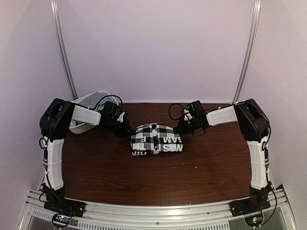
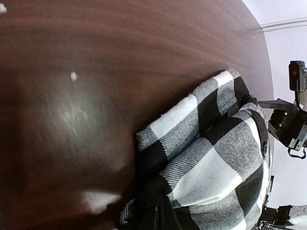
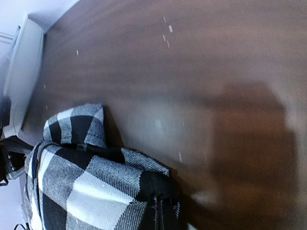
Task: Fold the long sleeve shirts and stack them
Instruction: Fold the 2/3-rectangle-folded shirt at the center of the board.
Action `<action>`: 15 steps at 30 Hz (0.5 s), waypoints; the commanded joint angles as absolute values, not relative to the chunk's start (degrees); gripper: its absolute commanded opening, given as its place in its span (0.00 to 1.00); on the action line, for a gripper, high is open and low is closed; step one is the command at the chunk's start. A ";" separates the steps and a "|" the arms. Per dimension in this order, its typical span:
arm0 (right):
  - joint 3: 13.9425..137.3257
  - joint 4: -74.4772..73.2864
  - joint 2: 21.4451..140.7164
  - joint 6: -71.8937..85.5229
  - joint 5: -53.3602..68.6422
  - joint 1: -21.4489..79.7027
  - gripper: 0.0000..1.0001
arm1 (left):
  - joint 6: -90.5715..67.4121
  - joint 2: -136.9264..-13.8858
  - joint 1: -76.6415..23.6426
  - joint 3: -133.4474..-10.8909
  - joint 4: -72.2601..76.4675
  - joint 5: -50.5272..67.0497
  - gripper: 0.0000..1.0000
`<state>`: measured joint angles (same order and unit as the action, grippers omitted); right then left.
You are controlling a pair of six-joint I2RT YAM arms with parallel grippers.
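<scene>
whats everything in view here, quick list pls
checked shirt: one, black and white with a black band of white lettering, folded into a bundle mid-table
plastic tub: one, white, back left corner of the table, partly hidden behind the left arm
table: one, dark brown wood, under everything
wall rails: two, silver, slanting up the pale back wall
mounting rail: one, silver, along the near edge
arms: two, white and black, bases at the near corners, both reaching in to the shirt
left pincer: one, black, shut on the shirt's left edge
right pincer: one, black, shut on the shirt's right edge
</scene>
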<state>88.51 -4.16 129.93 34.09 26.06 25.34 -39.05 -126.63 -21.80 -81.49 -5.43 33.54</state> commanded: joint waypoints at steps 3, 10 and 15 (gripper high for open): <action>58.91 1.82 109.13 35.86 22.36 29.78 0.00 | -40.36 -114.75 -28.30 -67.98 -0.38 32.32 0.00; 44.33 1.23 88.51 40.75 12.84 36.56 0.00 | -44.40 -98.78 -33.62 -53.72 1.94 23.63 0.00; 44.43 -0.51 83.94 41.73 9.53 38.39 0.00 | -45.16 -92.43 -33.54 -48.79 0.28 15.17 0.00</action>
